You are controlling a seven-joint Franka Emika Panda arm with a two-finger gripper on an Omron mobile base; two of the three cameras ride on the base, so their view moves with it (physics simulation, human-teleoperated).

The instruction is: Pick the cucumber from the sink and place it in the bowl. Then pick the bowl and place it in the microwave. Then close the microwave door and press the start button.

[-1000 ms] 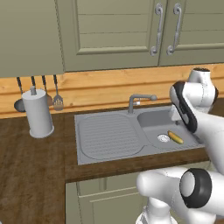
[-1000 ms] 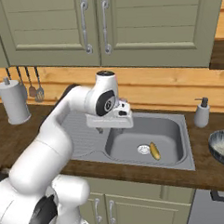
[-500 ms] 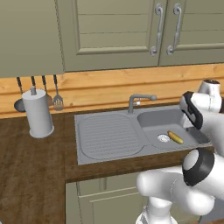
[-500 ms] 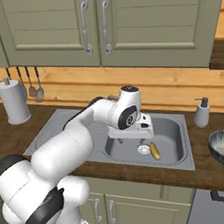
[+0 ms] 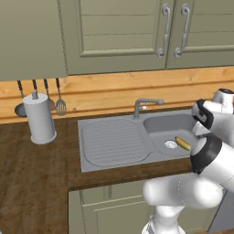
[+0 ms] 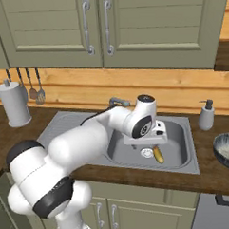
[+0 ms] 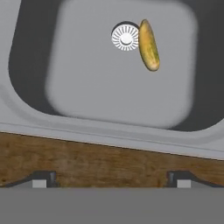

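The yellow-orange cucumber (image 7: 148,45) lies on the floor of the grey sink (image 6: 180,153), right beside the round drain (image 7: 126,37); it also shows in the base views as the cucumber (image 5: 183,143) (image 6: 158,155). My gripper (image 6: 147,143) hangs over the basin, just left of and above the cucumber. Its fingertips (image 7: 41,179) stand wide apart with nothing between them, so the gripper (image 7: 111,181) is open. The dark ribbed bowl (image 6: 227,151) sits on the counter to the right of the sink. The microwave is out of view.
A curved faucet (image 6: 118,102) rises behind the basin and a soap dispenser (image 6: 206,115) stands at its back right. A paper towel holder (image 5: 39,118) and hanging utensils (image 5: 59,103) are far left. The ribbed drainboard (image 5: 114,141) lies left of the basin.
My arm has swung right and down, from over the basin's left rim to over the basin near the cucumber. The jaws stay wide open. The cucumber has not moved.
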